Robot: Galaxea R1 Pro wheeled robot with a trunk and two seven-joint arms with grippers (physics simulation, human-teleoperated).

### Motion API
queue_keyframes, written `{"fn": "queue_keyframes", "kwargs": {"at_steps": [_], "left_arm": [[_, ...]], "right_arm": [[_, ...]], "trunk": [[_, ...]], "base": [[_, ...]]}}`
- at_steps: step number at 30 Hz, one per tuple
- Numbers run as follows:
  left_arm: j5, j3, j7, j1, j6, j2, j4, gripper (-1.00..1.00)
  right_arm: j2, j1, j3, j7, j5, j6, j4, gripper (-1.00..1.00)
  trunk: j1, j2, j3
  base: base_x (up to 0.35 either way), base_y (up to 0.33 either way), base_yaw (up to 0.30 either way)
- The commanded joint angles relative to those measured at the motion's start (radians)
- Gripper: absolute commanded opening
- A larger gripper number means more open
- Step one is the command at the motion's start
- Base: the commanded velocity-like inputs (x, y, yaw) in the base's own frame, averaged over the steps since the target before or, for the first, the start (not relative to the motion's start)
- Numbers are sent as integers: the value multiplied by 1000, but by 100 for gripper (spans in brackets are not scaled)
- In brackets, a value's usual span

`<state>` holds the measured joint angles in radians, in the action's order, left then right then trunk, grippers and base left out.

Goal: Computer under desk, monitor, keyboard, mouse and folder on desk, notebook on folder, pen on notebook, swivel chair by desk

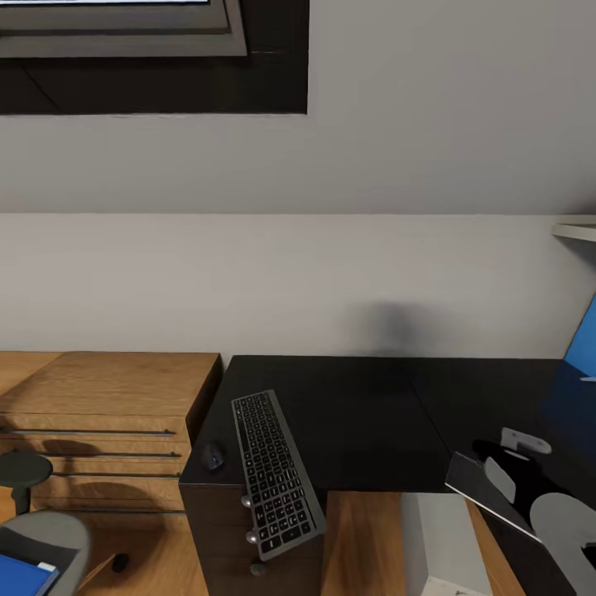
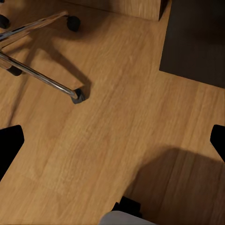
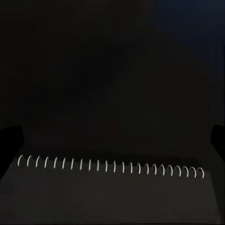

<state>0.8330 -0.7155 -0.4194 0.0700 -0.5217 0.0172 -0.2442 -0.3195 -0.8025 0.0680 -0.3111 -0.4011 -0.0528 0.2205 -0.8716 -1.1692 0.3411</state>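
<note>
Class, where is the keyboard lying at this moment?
In the head view the keyboard lies on the left end of the black desk, its near end overhanging the front edge above the drawer knobs, with the mouse just to its left.

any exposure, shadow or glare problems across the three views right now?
Head view: evenly lit; soft dark smudge of shadow on the wall above the desk. Left wrist view: crisp chair-leg shadows on the wood floor, large shadow lower right. Right wrist view: nearly black; little beyond the notebook spiral's white loops reads.
</note>
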Motion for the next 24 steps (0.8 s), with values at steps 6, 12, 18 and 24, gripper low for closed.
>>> {"fn": "queue_keyframes", "kwargs": {"at_steps": [6, 12, 18, 24], "left_arm": [[8, -3, -12, 1, -1, 3, -3, 100], [10, 2, -11, 1, -2, 4, -12, 100], [11, 5, -9, 1, -1, 5, -37, 100], [12, 6, -10, 1, 6, 7, -41, 100]], "right_arm": [[-7, -3, 4, -3, -39, -32, 45, 100], [-7, -3, 1, -5, -43, -35, 95, 100], [-2, -3, 1, -6, -43, -35, 102, 100], [0, -3, 0, -7, -42, -33, 103, 100]], "trunk": [[-19, -36, 17], [-42, -78, 36], [-65, -120, 54], [-88, -162, 73]], "base": [[0, 0, 0], [0, 0, 0], [0, 0, 0], [0, 0, 0]]}}
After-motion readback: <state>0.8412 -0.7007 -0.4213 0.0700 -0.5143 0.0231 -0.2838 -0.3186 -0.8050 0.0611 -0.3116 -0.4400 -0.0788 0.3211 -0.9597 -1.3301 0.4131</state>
